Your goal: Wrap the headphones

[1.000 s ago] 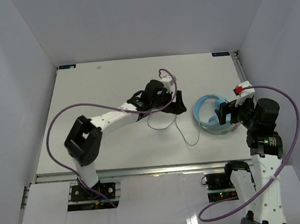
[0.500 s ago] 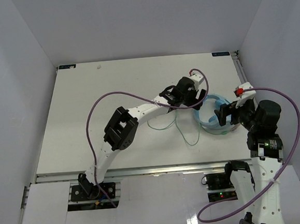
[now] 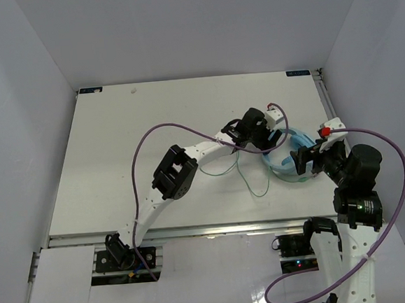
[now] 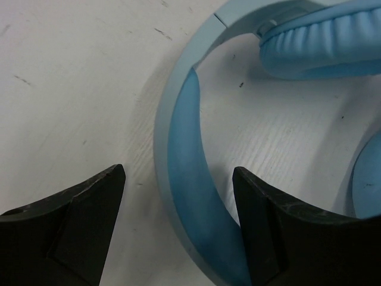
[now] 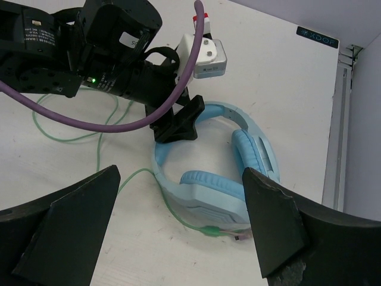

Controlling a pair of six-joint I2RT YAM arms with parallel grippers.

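Headphones [image 3: 281, 166] lie flat at centre-right of the table [image 3: 118, 144], with the thin green cable [image 3: 258, 194] in loose loops to their left. Left gripper [image 4: 177, 176] has jaws wide, straddling the headband, not clamped. Right gripper [image 5: 181, 176] has jaws wide, holding nothing, hovering high above the headphones.

White arms [image 3: 209, 149], black joints [image 3: 174, 179], purple cables [image 3: 160, 127]
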